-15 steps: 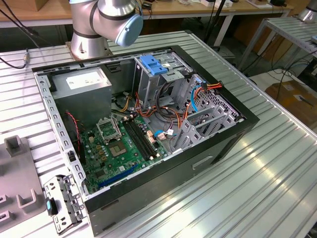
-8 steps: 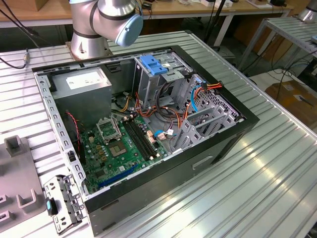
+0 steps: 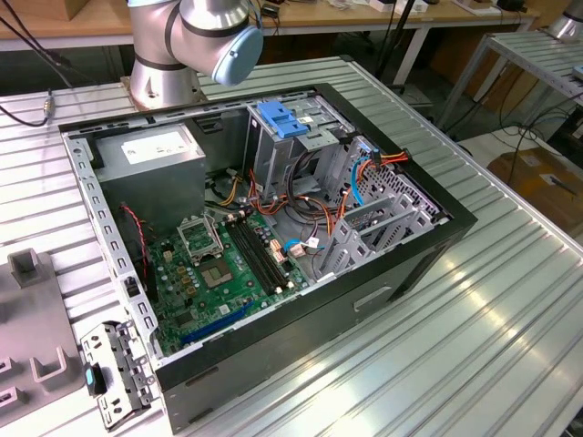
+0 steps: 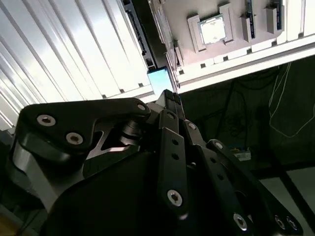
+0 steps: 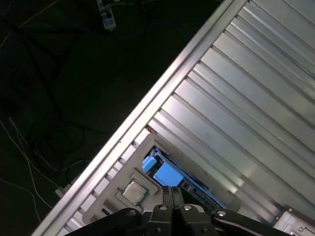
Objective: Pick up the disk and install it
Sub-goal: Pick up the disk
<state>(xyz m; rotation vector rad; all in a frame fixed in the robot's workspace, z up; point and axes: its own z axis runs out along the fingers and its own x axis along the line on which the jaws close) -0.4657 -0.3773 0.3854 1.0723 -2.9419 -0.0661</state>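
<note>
In both wrist views the disk point(image 5: 166, 174) point(image 4: 158, 79) lies at the edge of the ribbed metal table, a bright blue carrier end with a dark flat body running away from it. My gripper point(image 5: 172, 192) point(image 4: 170, 96) hangs above the blue end, its two black fingers pressed together with nothing seen between them. How high it is above the disk I cannot tell. The open computer case point(image 3: 437, 238) with its grey drive cage point(image 3: 273, 150) sits in the middle of the table in the exterior view.
A grey parts tray point(image 5: 114, 178) under the disk holds a processor chip point(image 5: 133, 192) point(image 4: 212, 29). Beyond the table edge point(image 5: 162, 88) is dark floor with cables. In the exterior view the arm's base point(image 3: 164, 73) stands behind the case, and a metal bracket point(image 3: 117, 375) lies at the front left.
</note>
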